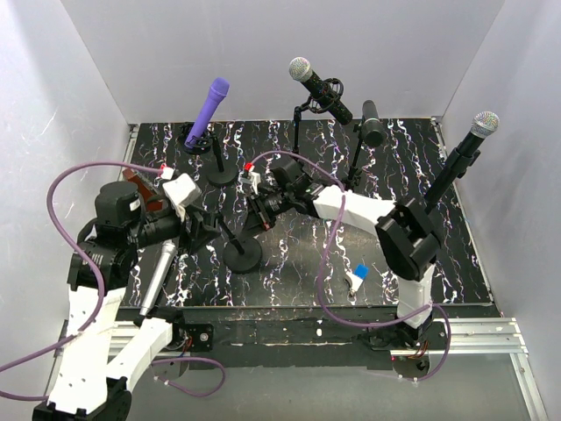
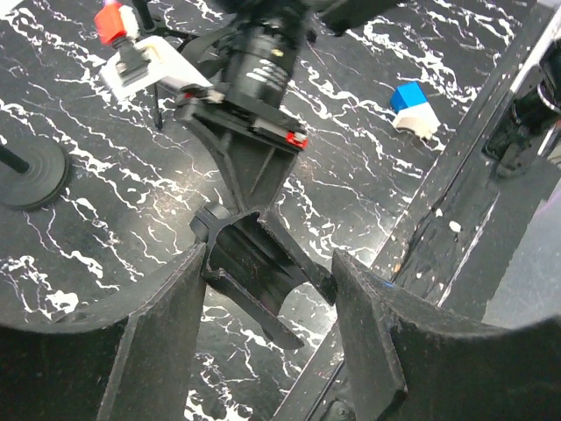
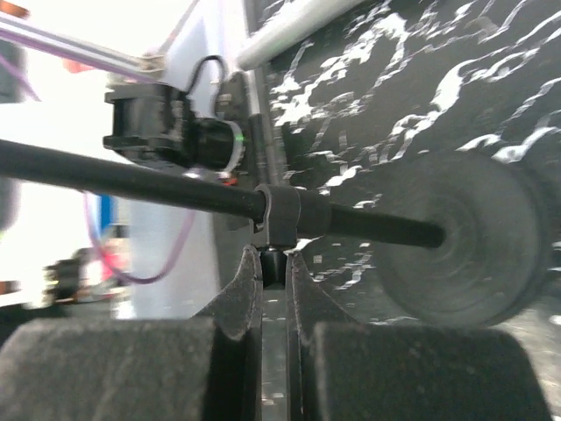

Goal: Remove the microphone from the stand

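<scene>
A silver microphone (image 1: 158,276) lies on the table at the front left, beside my left arm. The black stand has its round base (image 1: 243,256) on the table, and its pole slants up to the left. Its black clip (image 2: 254,274) is empty and is held between the fingers of my left gripper (image 2: 270,263), which shows in the top view (image 1: 209,230) just left of the stand. My right gripper (image 3: 273,263) is shut on the small knob under the stand's pole collar (image 3: 285,215); it also shows in the top view (image 1: 261,209).
Several other microphones stand on stands at the back: a purple one (image 1: 208,110), a silver-headed one (image 1: 320,88), a black one (image 1: 372,123) and one at the far right (image 1: 465,153). A small blue and white object (image 1: 358,274) lies near the front edge.
</scene>
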Action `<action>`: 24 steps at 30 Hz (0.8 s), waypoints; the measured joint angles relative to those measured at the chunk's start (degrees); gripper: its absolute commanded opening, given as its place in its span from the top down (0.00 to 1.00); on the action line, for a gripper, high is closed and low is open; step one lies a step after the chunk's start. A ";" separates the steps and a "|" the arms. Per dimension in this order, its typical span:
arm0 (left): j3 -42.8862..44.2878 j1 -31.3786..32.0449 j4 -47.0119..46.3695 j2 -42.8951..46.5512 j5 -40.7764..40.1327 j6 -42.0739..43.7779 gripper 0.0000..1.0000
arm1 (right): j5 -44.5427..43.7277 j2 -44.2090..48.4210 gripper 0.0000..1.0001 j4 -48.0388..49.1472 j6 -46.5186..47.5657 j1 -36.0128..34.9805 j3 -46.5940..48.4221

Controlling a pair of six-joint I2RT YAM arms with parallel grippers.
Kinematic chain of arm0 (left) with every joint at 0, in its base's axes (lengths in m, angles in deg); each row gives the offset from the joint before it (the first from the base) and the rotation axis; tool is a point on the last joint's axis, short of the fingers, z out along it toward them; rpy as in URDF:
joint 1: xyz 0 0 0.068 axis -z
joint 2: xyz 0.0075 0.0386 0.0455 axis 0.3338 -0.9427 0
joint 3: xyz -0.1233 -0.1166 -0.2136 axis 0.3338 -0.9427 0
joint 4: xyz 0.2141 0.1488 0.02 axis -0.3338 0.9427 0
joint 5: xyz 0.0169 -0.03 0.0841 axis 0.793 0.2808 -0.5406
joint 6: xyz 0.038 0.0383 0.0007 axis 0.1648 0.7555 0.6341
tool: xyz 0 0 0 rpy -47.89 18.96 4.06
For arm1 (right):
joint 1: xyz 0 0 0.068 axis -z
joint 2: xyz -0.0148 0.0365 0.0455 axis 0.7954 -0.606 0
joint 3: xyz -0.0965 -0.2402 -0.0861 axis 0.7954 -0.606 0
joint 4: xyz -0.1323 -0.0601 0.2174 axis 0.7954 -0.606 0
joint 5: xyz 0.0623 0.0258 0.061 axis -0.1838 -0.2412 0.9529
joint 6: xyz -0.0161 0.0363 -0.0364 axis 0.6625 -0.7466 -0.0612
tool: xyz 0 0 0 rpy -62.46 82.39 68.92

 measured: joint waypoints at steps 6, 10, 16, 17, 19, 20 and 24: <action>0.42 -1.79 -3.39 -3.91 0.24 -6.10 0.83 | -17.81 13.22 0.99 8.04 24.76 -3.72 -12.96; 0.52 -2.45 -4.74 -5.25 1.57 -7.76 0.83 | -29.24 19.78 0.99 28.94 53.68 -9.29 -28.59; 0.13 -3.15 -5.88 -5.44 1.62 -8.37 0.83 | -29.16 16.41 0.56 48.78 88.41 -10.91 -37.07; 0.02 -3.17 -6.16 -5.55 1.73 -8.35 0.83 | -29.03 16.31 0.51 49.18 90.73 -10.95 -37.42; -0.26 -3.19 -6.93 -5.73 1.99 -8.61 0.83 | -29.18 16.52 0.41 49.62 93.59 -11.02 -37.75; -0.46 -3.19 -7.30 -5.75 2.16 -8.74 0.82 | -29.53 17.05 0.37 49.22 94.03 -11.02 -37.92; -0.50 -3.19 -7.56 -5.81 2.43 -8.90 0.81 | -30.38 23.56 0.25 39.47 89.20 -10.14 -37.83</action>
